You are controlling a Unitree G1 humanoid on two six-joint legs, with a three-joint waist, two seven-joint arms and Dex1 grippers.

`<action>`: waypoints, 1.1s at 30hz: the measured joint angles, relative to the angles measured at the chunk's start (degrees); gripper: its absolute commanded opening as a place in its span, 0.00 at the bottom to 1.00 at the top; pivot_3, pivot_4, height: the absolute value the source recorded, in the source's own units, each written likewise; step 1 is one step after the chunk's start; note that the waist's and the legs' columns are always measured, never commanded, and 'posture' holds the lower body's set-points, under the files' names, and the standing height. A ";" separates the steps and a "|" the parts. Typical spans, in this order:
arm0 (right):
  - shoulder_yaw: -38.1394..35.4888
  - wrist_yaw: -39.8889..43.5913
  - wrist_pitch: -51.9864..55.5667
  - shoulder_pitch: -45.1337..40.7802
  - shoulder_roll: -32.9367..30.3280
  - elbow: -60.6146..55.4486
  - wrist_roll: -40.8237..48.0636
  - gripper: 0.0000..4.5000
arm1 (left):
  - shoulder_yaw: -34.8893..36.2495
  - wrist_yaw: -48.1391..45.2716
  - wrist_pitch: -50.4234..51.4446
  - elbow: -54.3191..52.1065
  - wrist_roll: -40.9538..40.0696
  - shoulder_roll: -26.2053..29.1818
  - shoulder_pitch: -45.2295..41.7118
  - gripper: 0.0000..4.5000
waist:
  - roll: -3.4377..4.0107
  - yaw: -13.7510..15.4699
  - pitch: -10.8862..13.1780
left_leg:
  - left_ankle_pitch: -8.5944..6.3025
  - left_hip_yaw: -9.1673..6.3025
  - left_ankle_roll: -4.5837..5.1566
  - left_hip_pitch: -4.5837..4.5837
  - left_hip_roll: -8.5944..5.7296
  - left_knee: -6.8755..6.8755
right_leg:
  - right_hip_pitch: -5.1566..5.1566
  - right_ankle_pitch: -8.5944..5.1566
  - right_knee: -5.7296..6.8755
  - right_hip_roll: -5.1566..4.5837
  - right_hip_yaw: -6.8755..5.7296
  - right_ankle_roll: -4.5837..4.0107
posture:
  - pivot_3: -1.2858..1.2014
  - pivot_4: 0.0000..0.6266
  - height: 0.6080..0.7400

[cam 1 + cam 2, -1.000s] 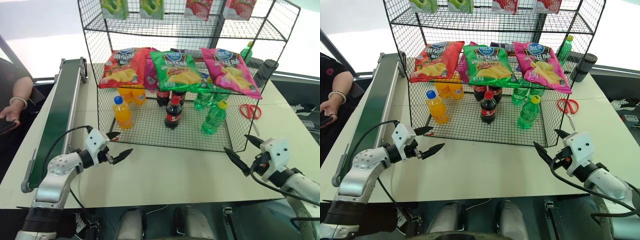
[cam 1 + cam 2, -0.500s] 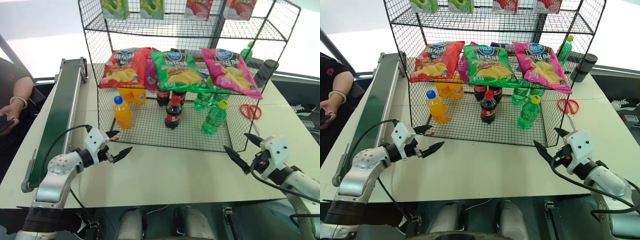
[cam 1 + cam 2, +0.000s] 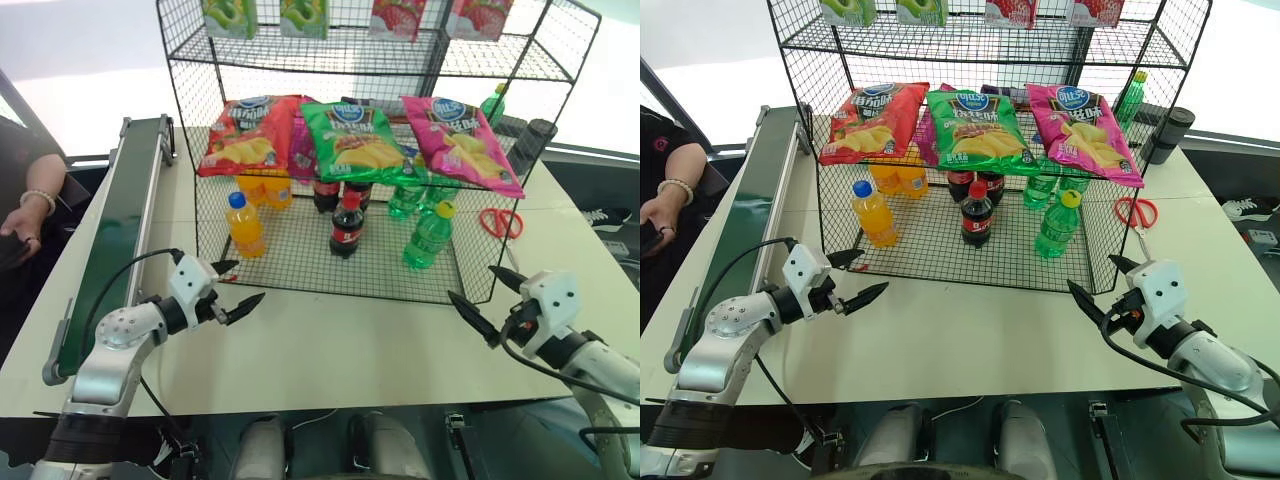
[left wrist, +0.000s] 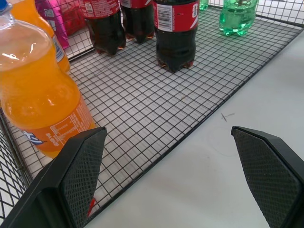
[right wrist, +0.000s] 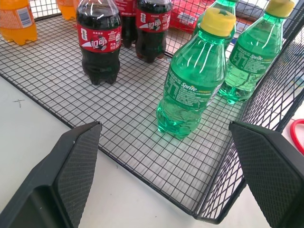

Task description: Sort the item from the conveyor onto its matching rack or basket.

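Cream-white table [image 3: 330, 350]: occupying most of the frame, its bare top catching even light across the lower centre. Pale floor [image 3: 80, 70]: lying bright, almost washed out, across the upper left and upper right of the frame beyond the table's far edge. Dark strip [image 3: 590, 165]: running along the right edge past the table. Seated person [image 3: 25, 190]: showing at the left edge, one forearm resting by the table.

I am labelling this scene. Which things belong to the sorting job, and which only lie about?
Job:
green bottle, standing on the bottom tier
conveyor
wire rack

Lying about:
red scissors
dark cup
person's hand beside the conveyor
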 measured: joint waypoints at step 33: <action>0.48 0.01 -0.59 -0.01 0.01 0.45 -0.56 0.99 | 0.00 -0.15 -0.16 0.03 0.05 -0.01 -0.60 1.00 | 0.00 0.00 0.00 | 0.00 -0.01 0.00 -0.03 0.02 0.18 | 0.02 0.00 0.08 0.00 0.00 0.00 | 0.52 0.24 0.96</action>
